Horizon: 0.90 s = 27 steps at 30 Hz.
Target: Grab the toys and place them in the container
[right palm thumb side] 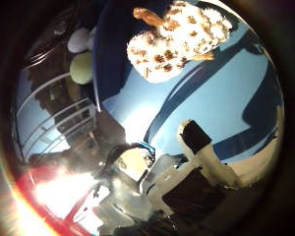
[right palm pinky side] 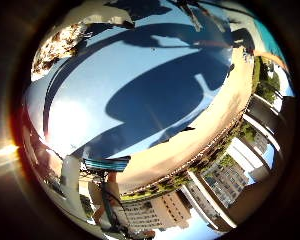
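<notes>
One plush toy [right palm thumb side: 179, 42], white with brown spots and an orange tuft, lies on the blue bench [right palm thumb side: 226, 98] in the thumb-side palm view, apart from the robot hand [right palm thumb side: 201, 147] and untouched by it. It sits out in the open on the flat surface, probably laid there to be reached from above. From the robot hand a white finger with a black pad shows, extended over the bench and closed on nothing; whether the other fingers are released or clenched I cannot tell, because they show only in part.

Beyond the bench edge, in shade, rest two rounded things, one pale green [right palm thumb side: 81, 68] and one whitish [right palm thumb side: 80, 39]. They may be more toys, perhaps lying in the container, but the dark around them hides any rim or wall, so I cannot say what holds them.

The little-finger-side view shows mostly bare blue bench [right palm pinky side: 140, 75] crossed by large shadows, with a tan strip [right palm pinky side: 215, 125] along its edge and buildings and greenery behind. A mottled brown and white patch [right palm pinky side: 55, 47] at the margin is likely the same plush toy, cut off by the view's rim. Glare washes out part of each picture, and the cluttered area beneath the palm is too tangled to name. By my judgement the pick has not begun: the palm is off to one side of the toy, not over it.
</notes>
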### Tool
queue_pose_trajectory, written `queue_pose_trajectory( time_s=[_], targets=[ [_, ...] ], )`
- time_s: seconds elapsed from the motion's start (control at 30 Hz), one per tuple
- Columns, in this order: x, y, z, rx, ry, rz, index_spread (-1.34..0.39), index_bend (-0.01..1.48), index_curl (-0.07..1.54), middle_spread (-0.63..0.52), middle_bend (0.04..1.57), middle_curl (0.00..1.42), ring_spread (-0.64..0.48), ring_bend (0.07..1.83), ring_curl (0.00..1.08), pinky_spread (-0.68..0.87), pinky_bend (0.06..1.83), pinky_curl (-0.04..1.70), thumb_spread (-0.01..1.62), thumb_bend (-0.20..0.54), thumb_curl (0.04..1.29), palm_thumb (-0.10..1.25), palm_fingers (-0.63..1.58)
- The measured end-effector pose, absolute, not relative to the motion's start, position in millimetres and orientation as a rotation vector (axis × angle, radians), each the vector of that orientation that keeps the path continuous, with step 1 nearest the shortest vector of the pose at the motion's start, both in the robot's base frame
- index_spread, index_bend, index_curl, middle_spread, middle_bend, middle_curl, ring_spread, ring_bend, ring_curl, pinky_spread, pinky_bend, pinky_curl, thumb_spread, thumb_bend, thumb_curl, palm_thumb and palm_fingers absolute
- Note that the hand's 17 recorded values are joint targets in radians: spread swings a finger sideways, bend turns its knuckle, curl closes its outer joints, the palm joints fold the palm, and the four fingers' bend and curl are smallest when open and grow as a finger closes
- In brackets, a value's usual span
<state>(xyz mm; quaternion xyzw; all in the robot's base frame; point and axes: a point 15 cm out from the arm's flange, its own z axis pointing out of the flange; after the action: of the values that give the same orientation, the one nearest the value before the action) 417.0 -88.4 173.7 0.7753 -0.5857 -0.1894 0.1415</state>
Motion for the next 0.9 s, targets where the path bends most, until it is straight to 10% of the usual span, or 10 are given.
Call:
queue_pose_trajectory(
  time_s=[0.33,0.6,0.9],
  targets=[
    [437,-86,158,2.295,-1.7,-0.462,-0.11,0.19,0.27,0.01,0.22,0.33,0.26,0.44,0.33,0.45,0.55,0.21,1.1,-0.021,0.4,0.74,0.3],
    [457,-87,170,2.368,-1.724,-0.357,-0.27,0.12,0.23,-0.12,0.63,0.52,0.14,0.96,0.52,0.41,0.63,0.22,1.08,-0.02,0.42,0.8,0.89],
    [474,-90,190,2.463,-1.715,-0.214,-0.57,0.28,0.15,-0.22,1.0,0.81,-0.02,1.26,0.73,0.33,1.25,0.46,1.03,0.014,0.52,1.0,1.11]
  ],
)
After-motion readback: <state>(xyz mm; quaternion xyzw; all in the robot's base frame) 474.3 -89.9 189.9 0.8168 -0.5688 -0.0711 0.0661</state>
